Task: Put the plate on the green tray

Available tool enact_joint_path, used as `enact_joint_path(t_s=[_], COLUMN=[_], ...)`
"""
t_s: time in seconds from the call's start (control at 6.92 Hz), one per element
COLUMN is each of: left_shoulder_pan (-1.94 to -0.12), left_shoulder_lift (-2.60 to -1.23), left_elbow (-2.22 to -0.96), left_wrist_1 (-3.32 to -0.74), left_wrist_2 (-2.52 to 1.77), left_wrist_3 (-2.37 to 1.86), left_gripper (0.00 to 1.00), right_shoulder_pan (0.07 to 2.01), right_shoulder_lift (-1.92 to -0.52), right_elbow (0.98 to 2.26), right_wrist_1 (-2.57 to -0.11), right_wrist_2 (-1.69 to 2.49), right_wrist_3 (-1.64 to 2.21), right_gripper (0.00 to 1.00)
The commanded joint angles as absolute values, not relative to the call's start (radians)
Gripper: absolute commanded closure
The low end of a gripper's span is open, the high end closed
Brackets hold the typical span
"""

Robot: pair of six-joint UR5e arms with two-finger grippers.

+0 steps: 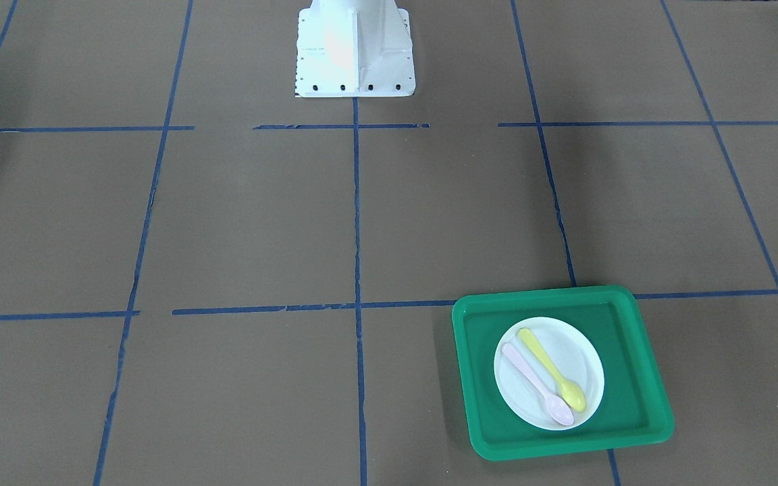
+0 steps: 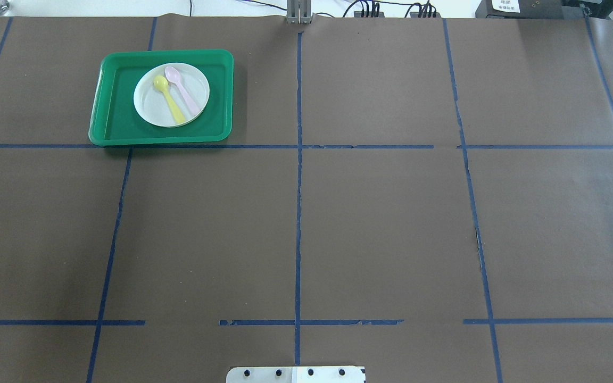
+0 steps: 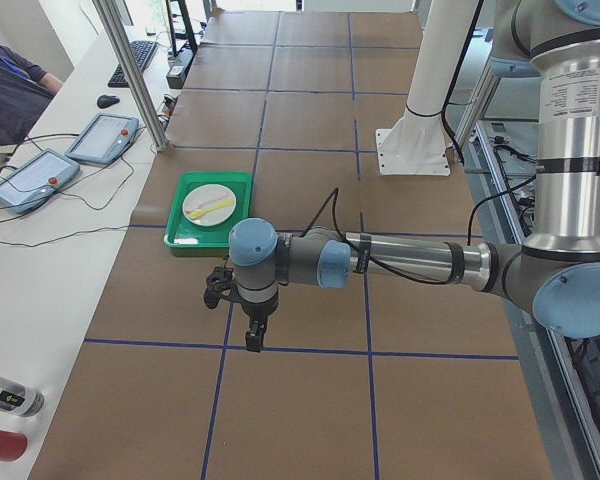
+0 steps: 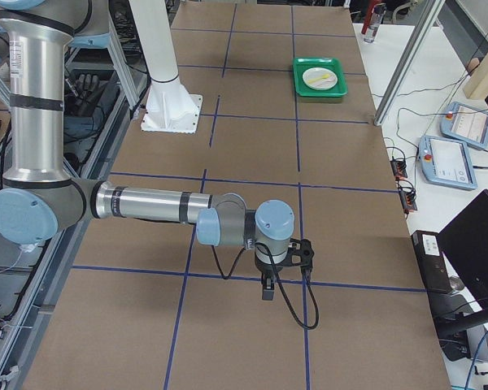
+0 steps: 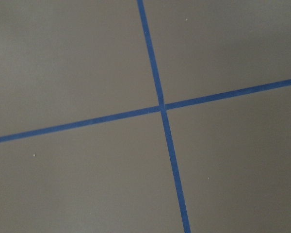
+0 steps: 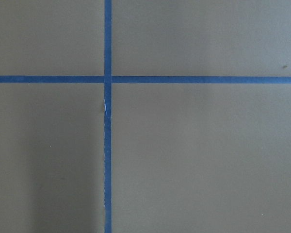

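The small white plate (image 1: 579, 356) lies flat inside the green tray (image 1: 480, 378), with a yellow spoon (image 1: 554, 370) and a pale pink spoon (image 1: 534, 383) on it. In the overhead view the plate (image 2: 149, 101) and tray (image 2: 112, 106) are at the far left. My left gripper (image 3: 252, 340) shows only in the exterior left view, points down over bare table well away from the tray (image 3: 185, 235), and I cannot tell its state. My right gripper (image 4: 266, 291) shows only in the exterior right view, far from the tray (image 4: 305, 88), and I cannot tell its state.
Brown paper with blue tape lines (image 2: 298, 213) covers the table. The white robot pedestal (image 1: 354, 47) stands at the robot's side. Both wrist views show only paper and tape crossings (image 5: 161, 107). Teach pendants (image 3: 40, 170) and cables lie on the white side bench.
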State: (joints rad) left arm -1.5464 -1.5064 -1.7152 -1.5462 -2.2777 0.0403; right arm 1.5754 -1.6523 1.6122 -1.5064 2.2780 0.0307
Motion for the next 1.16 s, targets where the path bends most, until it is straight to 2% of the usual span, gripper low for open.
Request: enact_joint_path(t_s=[0.0,1.01], left_shoulder_pan=[-1.568,-1.569], left_shoulder_lift=[-1.506,-1.505], left_elbow=[-1.710,-1.655], left_wrist_1=[-1.503,-1.511], left_wrist_2=[-2.279,-2.284], left_wrist_3=[0.040,0.041], left_gripper=[0.00,0.00], right_shoulder_pan=[1.575,1.575], right_shoulder_lift=[-1.652,-1.652], right_elbow=[1.612,1.611], right_wrist_1=[-1.506,-1.506], right_wrist_2=[2.278,2.278], right_wrist_3=[0.031,0.031], right_gripper=[0.00,0.00])
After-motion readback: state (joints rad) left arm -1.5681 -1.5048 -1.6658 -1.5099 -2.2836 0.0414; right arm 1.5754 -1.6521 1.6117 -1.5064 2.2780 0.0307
